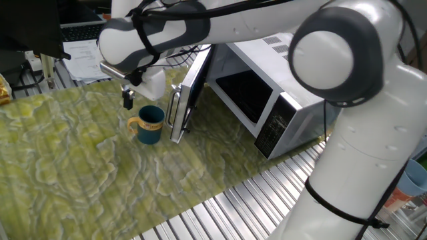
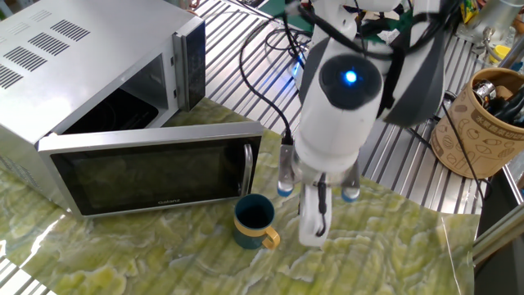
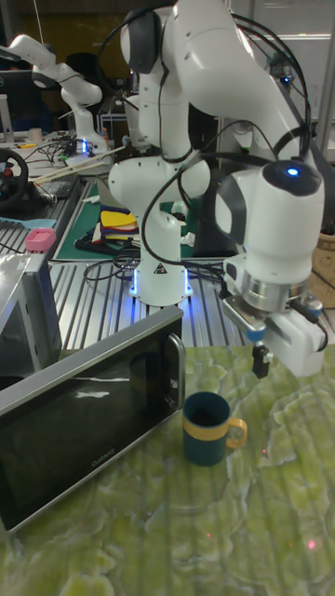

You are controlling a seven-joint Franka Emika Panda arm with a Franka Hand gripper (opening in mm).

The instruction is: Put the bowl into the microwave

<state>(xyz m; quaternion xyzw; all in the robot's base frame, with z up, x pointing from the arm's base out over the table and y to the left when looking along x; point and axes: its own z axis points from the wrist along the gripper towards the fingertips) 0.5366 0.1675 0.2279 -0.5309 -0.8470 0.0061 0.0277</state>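
Hovering just above and beside the mug (image 3: 208,426), the gripper (image 3: 261,361) holds nothing; I honestly can't tell how its jaws are set, only one dark finger shows. That mug sits upright on the green mat (image 1: 80,173), right by the microwave (image 2: 106,115) and its swung-open door (image 2: 155,176).

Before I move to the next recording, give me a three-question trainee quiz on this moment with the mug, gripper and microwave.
1. True or false: the microwave door stands open.
2. Which side of the mug does its handle point to in the tall fixed view?
A. toward the door
B. away from the door
3. Fill in: the gripper hangs above the mat, ___ the mug.

Key
1. True
2. B
3. beside, not touching
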